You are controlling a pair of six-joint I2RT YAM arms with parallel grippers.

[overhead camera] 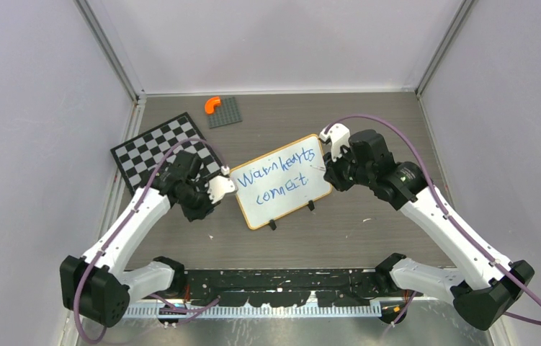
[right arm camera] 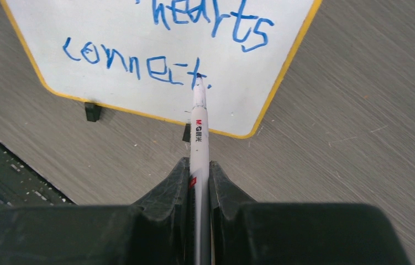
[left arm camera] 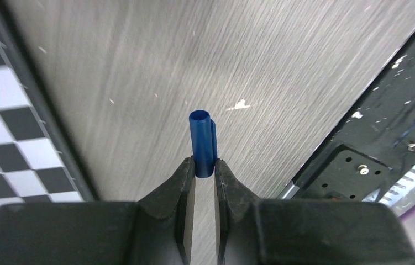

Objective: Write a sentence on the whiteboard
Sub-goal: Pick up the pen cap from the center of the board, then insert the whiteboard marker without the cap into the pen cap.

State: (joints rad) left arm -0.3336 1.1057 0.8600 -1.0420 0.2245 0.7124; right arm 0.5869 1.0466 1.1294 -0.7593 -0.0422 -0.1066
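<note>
At the left, a checkered board (overhead camera: 158,148) is seen on the counter (overhead camera: 368,231). Beside it, the left fingers (left arm camera: 180,185) are nearly closed, with a blue cap (left arm camera: 201,141) pinched between them and sticking out past their tips. The whiteboard (overhead camera: 292,203) is set between both arms, just right of the left fingers, its long axis slanted from near-left to far-right. The sentence (overhead camera: 276,177) is written along that axis in two lines. At the board's right end, the right fingers (right arm camera: 174,185) are clamped on a marker (right arm camera: 198,116), whose tip is pointed at the end of the lower line.
</note>
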